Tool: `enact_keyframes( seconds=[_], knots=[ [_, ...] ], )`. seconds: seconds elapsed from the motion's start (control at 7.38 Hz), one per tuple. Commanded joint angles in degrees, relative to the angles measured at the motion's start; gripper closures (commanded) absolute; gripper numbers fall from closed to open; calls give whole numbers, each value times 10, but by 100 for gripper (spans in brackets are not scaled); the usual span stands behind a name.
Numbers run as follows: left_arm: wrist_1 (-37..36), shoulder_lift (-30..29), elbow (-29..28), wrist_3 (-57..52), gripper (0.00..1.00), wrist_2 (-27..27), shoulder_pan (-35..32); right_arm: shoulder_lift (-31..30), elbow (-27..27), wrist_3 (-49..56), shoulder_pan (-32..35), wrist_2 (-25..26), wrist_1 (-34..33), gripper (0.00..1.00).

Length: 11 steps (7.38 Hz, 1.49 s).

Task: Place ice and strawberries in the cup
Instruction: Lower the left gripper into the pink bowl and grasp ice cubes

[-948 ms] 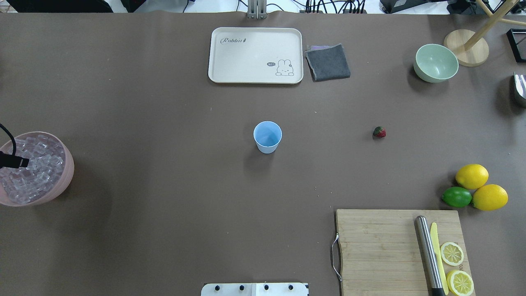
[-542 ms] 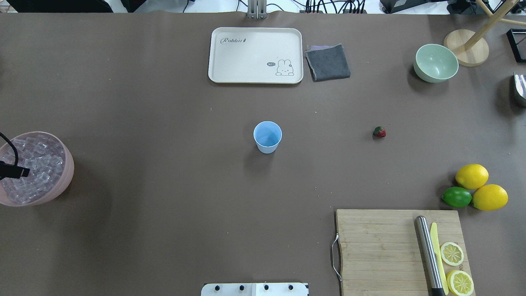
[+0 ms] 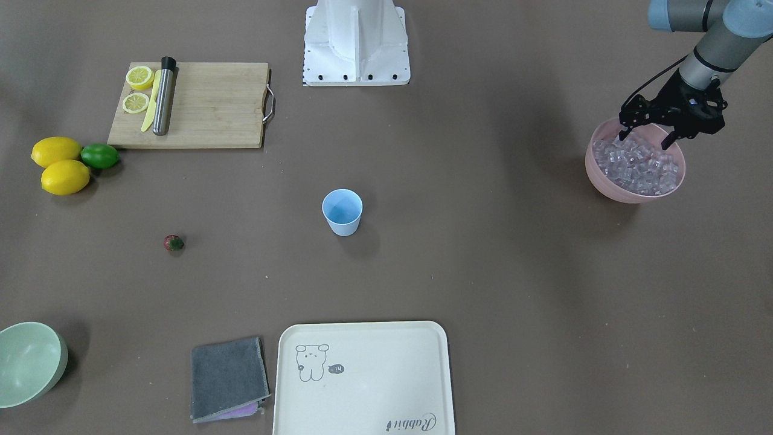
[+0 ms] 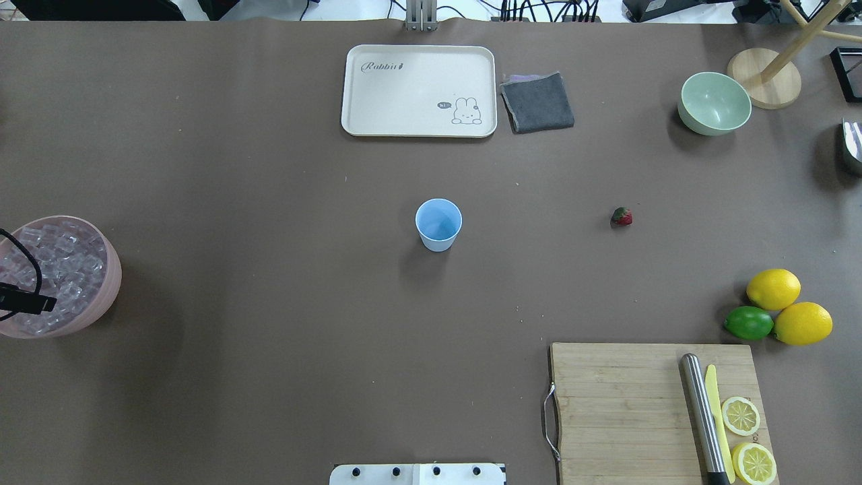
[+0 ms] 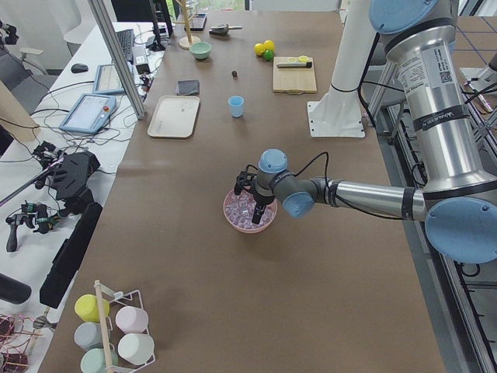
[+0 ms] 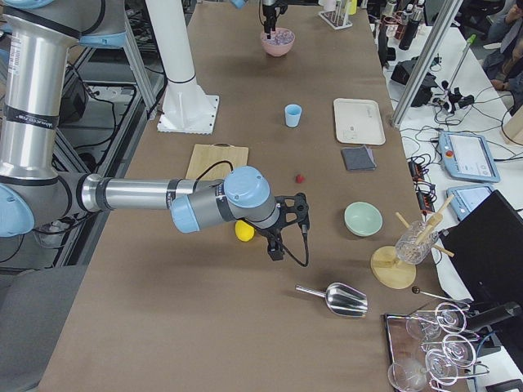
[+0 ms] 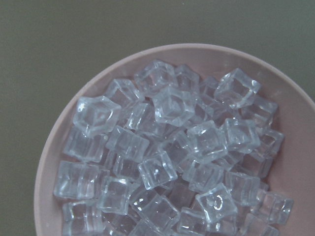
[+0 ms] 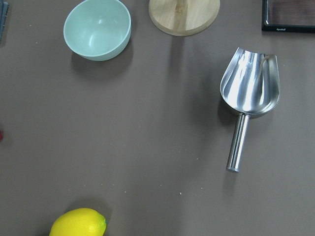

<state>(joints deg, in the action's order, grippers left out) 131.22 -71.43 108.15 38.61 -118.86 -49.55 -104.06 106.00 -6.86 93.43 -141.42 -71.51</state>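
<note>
ICE FIRST: The left gripper [image 3: 645, 140] hangs over the pink bowl [image 3: 604, 181] at the upper right of the front view. Its fingers are spread wide and point down at the heap of ice [image 7: 162, 162], holding nothing. The spread reads as readiness to pinch a single cube, and the wrist camera looks straight down on the pile.

The cup [image 4: 438, 224] stands upright, mouth up, at the centre of the overhead frame, well apart from the bowl, and looks empty. Its middle spot seems chosen so that either arm can reach it. The strawberry [image 4: 621, 216] lies alone on the bare table [image 4: 269, 168], right of centre in that frame and well apart from the cup, on the side the right arm serves.

The right gripper [image 6: 286, 229] hovers in the middle of the right-side view, near a lemon [image 8: 78, 222]. It is spread wide. Its camera looks down on a steel scoop [image 8: 248, 93] lying untouched at the frame's right and a green bowl [image 8: 97, 29] at upper left.

By the look of it, the task is at its start. A small, slick cube may slip from a two-finger pinch.
</note>
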Motion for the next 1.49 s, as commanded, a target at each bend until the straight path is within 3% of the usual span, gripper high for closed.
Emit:
enact_keyframes(
  seconds=[0.0,1.22,1.35],
  knots=[
    [-1,0,-2,1,1,-1,10,0,-1,0,0,0,0,0],
    [-1,-3,-8,-30,2,-1,42,0,-3,1,0,2,0,0],
    [-1,-2,-11,-63,8,-1,42,0,-3,1,0,1,0,0]
  ],
)
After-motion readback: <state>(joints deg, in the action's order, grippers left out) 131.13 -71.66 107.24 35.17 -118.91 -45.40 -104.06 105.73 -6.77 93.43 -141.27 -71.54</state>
